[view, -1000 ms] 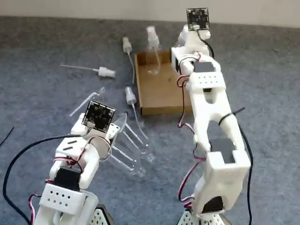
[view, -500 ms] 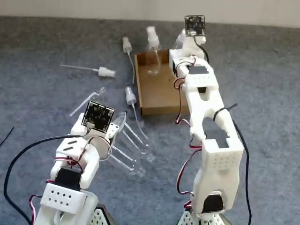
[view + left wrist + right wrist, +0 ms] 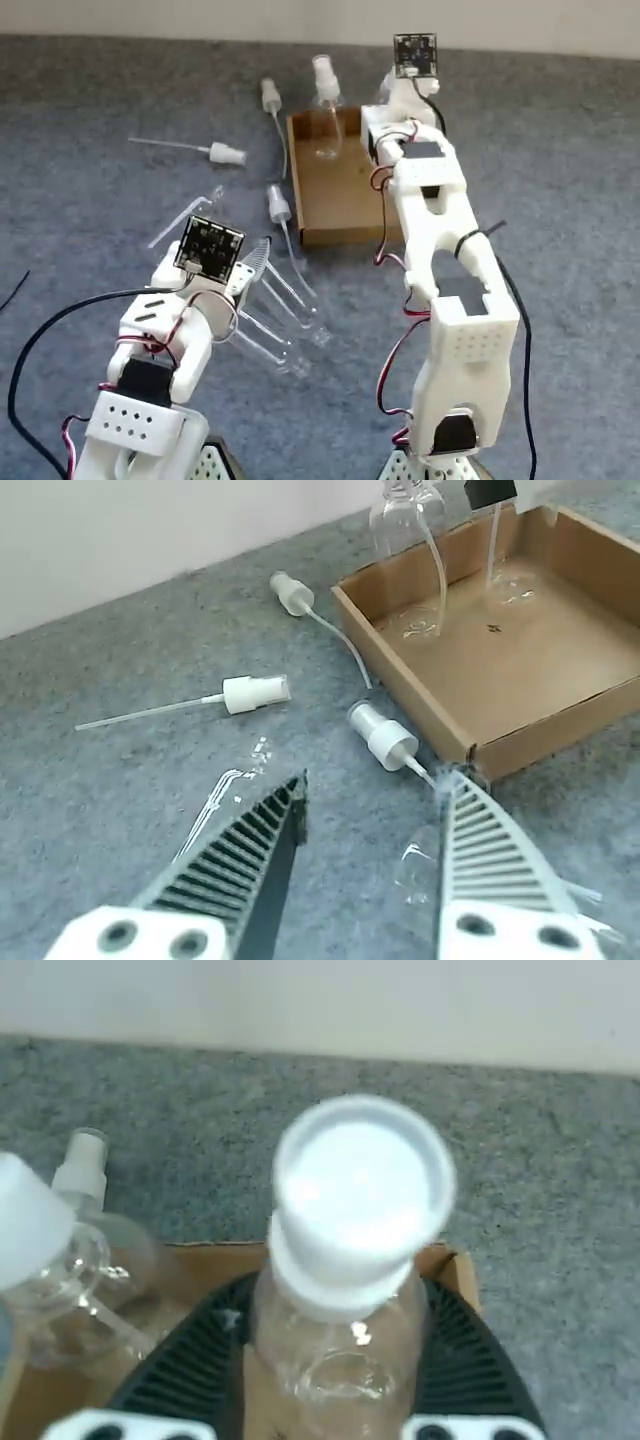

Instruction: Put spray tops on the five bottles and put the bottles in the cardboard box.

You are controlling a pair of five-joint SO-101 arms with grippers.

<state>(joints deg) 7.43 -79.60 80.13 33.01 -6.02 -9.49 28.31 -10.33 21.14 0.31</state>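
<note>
My right gripper (image 3: 388, 92) is opening around a clear bottle (image 3: 345, 1360) with a white spray top (image 3: 358, 1185), upright over the far right corner of the cardboard box (image 3: 345, 205). Another capped bottle (image 3: 326, 105) stands at the box's far left corner, beside the first one (image 3: 85, 1280). My left gripper (image 3: 375, 815) hangs open above several clear uncapped bottles (image 3: 285, 305) lying on the carpet near the box's front left corner. Three loose spray tops with tubes lie left of the box (image 3: 270, 97) (image 3: 226, 154) (image 3: 278, 205).
Grey carpet (image 3: 90, 110) covers the table. A clear uncapped bottle lies beside the left arm. A pale wall (image 3: 200, 15) runs along the far edge. The box floor (image 3: 520, 650) is bare in its near half.
The right arm shifted slightly left and straightened with its bottle, then began to release it. The left arm has not moved.
</note>
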